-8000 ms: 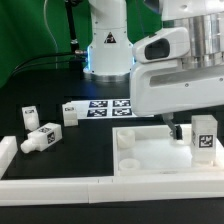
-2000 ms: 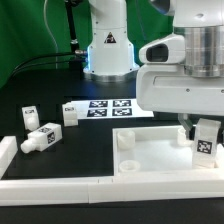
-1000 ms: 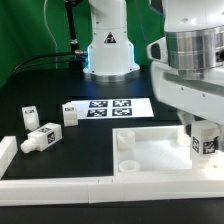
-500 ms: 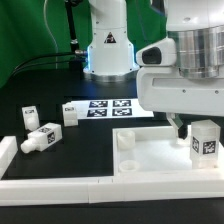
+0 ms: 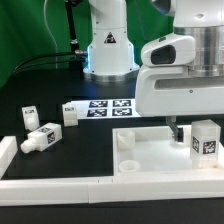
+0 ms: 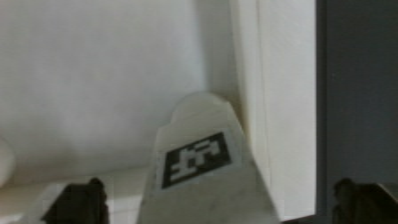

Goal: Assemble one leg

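Between the open jaws [image 6: 214, 200], a leg [image 5: 205, 138] stands upright on the panel [image 5: 150, 150], ungripped. Three other legs [image 5: 40, 138] lie loose on the desk [image 5: 60, 160], so most work seems left.

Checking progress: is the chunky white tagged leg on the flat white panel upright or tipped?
Upright: the chunky white tagged leg stands on the white panel.

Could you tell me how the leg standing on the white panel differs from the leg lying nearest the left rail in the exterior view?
The leg on the panel stands upright at the panel's right side, under the gripper. The leg near the rail lies on its side on the black table, far from the arm. Both are chunky, white and tagged.
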Action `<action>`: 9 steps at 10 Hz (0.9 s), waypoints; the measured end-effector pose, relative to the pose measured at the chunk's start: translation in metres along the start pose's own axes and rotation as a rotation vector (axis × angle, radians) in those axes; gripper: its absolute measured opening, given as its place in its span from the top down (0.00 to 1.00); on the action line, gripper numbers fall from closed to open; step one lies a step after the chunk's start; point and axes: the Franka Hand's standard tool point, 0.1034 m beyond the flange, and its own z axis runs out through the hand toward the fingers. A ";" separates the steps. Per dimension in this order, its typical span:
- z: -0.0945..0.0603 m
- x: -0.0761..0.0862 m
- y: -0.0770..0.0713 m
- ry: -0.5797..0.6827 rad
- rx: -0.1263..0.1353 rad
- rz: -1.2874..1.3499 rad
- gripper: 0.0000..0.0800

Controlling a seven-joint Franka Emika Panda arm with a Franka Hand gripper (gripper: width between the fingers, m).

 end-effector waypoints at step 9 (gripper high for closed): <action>0.000 0.001 0.001 -0.028 0.050 1.073 0.64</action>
